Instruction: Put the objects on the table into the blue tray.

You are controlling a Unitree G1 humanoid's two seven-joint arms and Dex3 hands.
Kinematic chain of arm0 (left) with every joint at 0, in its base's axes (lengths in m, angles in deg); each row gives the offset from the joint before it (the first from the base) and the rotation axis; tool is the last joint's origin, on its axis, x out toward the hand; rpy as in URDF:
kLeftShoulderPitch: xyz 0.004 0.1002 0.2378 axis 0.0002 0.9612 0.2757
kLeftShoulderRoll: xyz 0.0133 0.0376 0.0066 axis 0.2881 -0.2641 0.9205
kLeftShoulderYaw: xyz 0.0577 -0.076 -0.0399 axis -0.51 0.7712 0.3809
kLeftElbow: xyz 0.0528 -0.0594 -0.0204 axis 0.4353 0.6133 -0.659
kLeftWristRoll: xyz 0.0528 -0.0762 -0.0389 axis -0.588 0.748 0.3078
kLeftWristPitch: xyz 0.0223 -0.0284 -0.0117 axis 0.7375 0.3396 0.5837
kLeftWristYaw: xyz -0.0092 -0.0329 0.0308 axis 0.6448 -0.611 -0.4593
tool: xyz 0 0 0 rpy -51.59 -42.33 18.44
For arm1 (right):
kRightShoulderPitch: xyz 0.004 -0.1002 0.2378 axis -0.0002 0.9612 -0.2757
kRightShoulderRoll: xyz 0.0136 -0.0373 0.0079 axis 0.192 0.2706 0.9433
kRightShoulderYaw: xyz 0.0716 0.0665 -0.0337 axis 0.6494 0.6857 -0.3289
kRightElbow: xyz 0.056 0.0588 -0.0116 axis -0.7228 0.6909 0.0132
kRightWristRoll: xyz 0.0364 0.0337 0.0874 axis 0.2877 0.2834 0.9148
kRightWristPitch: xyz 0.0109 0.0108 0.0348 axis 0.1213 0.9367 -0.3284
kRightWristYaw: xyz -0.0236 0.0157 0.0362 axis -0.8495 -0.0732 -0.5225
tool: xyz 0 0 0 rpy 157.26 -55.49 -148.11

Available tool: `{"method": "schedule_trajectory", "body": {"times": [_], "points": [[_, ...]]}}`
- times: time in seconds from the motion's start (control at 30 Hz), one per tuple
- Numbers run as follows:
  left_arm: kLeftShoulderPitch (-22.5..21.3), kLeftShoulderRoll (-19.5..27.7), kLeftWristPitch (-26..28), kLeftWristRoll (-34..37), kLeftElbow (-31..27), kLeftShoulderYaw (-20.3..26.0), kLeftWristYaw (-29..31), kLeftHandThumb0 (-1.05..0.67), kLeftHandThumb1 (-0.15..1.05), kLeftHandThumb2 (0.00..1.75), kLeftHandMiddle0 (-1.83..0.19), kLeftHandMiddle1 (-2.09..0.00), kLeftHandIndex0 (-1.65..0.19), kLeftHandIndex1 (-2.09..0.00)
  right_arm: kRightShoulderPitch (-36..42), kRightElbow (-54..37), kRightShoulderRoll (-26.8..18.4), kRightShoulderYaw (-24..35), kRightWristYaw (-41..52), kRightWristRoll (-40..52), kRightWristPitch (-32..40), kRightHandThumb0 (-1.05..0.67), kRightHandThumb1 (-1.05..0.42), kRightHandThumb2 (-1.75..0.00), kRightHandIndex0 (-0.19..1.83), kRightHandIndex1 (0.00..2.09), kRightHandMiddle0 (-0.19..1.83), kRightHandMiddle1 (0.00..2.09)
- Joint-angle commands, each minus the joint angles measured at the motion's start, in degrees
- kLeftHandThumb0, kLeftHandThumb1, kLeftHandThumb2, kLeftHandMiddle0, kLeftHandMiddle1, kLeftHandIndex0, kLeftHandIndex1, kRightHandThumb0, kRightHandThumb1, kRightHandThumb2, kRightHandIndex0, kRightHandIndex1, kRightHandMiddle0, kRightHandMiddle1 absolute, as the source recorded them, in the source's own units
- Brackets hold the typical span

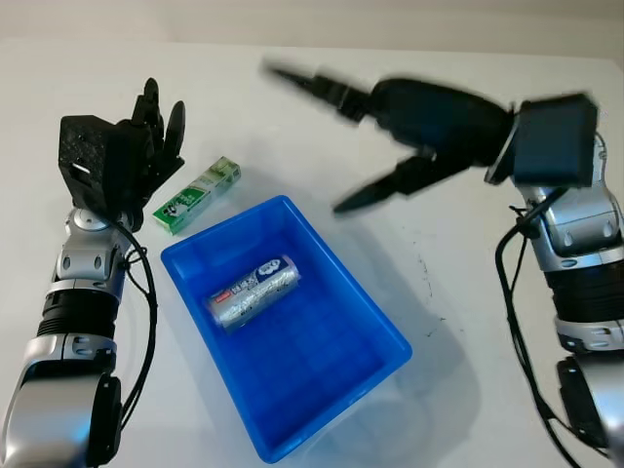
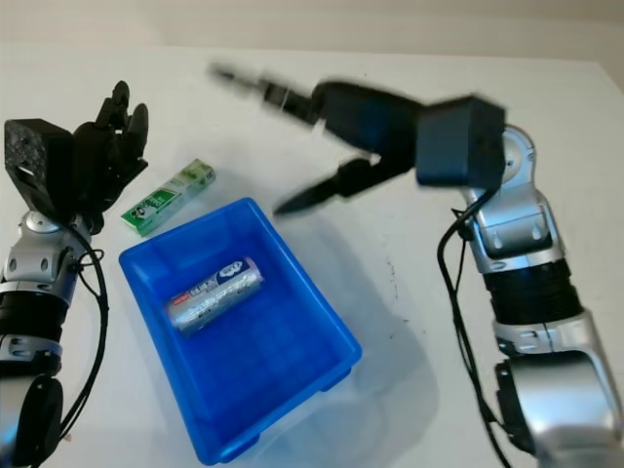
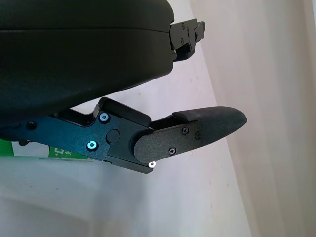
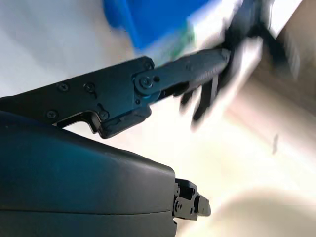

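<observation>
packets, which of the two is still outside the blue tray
The green packet, lying on the table beside the blue tray, near the left hand. The silver packet already lies inside.

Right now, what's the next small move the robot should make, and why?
Probably lower the open left hand onto the green pack, which lies on the table just outside the blue tray beside that hand. The silver tube is already in the tray, and the open right hand is up beyond it.

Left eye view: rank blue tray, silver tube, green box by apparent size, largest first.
1. blue tray, by far the largest.
2. and 3. silver tube inside the tray and green box on the table beside it look about alike; I would not rank them.
</observation>
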Motion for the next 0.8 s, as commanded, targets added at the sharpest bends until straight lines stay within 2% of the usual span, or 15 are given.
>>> {"method": "schedule_trajectory", "body": {"times": [0.0, 0.1, 0.23, 0.33, 0.77], "points": [[-0.4, 0.3, -0.4, 0.0, 0.3, 0.1, -0.1, -0.72, 1.05, 0.66, 0.19, -0.02, 0.19, 0.0, 0.0, 4.0, 0.8, 2.1, -5.3, -1.8, -1.1, -0.75, -1.04, -0.25, -0.19, 0.0, -0.19, 0.0], [-0.6, 0.3, -0.4, -0.2, 0.5, 0.2, -0.3, -0.72, 1.05, 0.66, 0.19, -0.02, 0.19, 0.0, -1.7, 11.6, 0.9, 3.0, -13.0, -5.1, -0.3, -0.74, -1.05, -0.43, -0.19, 0.0, -0.19, 0.0], [-0.9, 0.7, -1.0, -1.0, 1.1, -0.2, -0.6, -0.72, 1.05, 0.67, 0.19, -0.04, 0.19, -0.01, -3.7, 20.5, 3.2, 7.8, -17.2, -0.3, 6.2, -0.7, -1.05, -0.56, -0.19, 0.0, -0.19, 0.0], [-1.1, 1.1, -0.5, -1.4, 1.2, -0.2, -0.7, -0.73, 1.05, 0.68, 0.19, -0.04, 0.19, -0.02, -3.5, 23.1, 3.7, 9.4, -19.8, 0.8, 8.4, -0.65, -1.05, -0.64, -0.19, 0.0, -0.19, 0.0], [-1.8, 2.5, -0.2, -2.5, 1.1, -0.7, 0.7, -0.74, 1.05, 0.68, 0.19, -0.03, 0.19, 0.0, -1.7, 23.1, 5.1, 9.1, -21.5, 0.6, 10.0, -0.65, -1.05, -0.63, -0.19, 0.0, -0.19, 0.0]]}}
